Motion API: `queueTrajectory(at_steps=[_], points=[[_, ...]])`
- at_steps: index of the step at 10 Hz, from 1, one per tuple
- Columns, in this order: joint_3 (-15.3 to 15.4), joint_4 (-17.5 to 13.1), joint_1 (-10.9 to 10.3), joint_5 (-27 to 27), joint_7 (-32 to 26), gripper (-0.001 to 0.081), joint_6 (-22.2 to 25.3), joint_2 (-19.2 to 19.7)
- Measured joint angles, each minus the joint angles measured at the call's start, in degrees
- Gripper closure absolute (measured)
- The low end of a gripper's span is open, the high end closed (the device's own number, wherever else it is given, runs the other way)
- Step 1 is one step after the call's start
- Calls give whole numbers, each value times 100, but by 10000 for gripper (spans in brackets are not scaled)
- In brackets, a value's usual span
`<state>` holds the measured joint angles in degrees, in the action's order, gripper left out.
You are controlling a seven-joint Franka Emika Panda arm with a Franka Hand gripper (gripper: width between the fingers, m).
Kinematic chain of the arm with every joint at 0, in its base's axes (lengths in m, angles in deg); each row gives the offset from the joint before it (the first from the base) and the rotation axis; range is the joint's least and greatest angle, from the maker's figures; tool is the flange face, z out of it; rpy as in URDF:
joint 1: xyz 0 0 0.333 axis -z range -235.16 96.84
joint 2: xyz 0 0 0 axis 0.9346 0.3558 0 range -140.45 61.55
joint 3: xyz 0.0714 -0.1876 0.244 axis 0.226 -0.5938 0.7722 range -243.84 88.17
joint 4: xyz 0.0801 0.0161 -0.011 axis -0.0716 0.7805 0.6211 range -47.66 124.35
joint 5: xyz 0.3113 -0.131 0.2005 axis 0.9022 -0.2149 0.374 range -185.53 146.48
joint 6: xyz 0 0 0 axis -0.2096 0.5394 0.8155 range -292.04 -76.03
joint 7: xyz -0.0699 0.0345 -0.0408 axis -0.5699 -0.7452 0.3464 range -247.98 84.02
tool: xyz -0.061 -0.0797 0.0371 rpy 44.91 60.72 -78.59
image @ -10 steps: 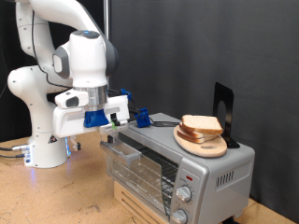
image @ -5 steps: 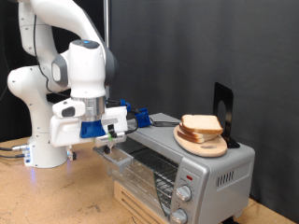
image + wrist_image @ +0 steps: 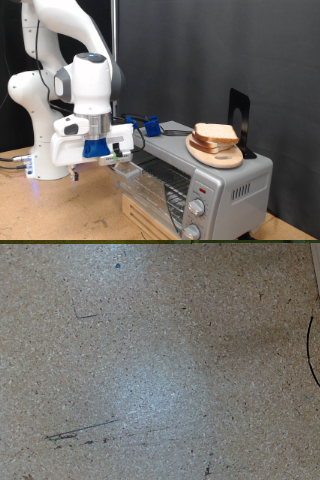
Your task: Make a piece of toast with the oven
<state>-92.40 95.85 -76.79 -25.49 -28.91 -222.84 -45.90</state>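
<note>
1. The gripper (image 3: pixel 122 158) hangs low at the end of the white arm (image 3: pixel 88 75), just off the front corner of the oven (image 3: pixel 190 175) on the exterior view's left, at about the level of the oven door (image 3: pixel 150 180). Its fingers are small and partly hidden by the blue mounts, but they are apart. Nothing shows between them.

2. The door appears tilted outward, partly open, with the wire rack faintly visible behind the glass. The gripper sits next to the door's upper edge, but contact cannot be confirmed.

3. The piece of toast (image 3: pixel 216 132) lies on top of a small pile of similar slices on a wooden plate (image 3: pixel 214 156), which rests on the oven's roof towards the exterior view's right, well apart from the gripper. A black stand (image 3: pixel 238 118) rises behind it.

4. Judged from this, the task is at an early stage: the door seems to be in the course of being opened, the bread has not been picked up, no slice shows inside the oven, and the two knobs (image 3: pixel 196 208) at the oven's front look untouched.

5. The exterior view shows the arm, oven and bread together. The wrist view shows none of these; it shows only the speckled tabletop (image 3: pixel 160 370) with faint scratches and a dark cable (image 3: pixel 312 350) curving at one edge, and no fingertips enter it.
</note>
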Motion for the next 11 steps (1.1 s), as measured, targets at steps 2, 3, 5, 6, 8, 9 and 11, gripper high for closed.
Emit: queueTrajectory(at_steps=[2, 3, 5, 6, 8, 9, 11], points=[[-26, 16, 5, 6, -170, 124, -28, -4], [-45, 25, 11, 6, -277, 124, -55, -2], [-85, 51, 28, 4, -460, 124, -133, 6], [-111, 54, 29, 4, -531, 124, -154, 8], [-142, 47, 35, 4, -661, 124, -164, 7], [-151, 44, 37, 4, -707, 124, -162, -1], [-153, 23, 37, 137, -852, 124, -89, -51]])
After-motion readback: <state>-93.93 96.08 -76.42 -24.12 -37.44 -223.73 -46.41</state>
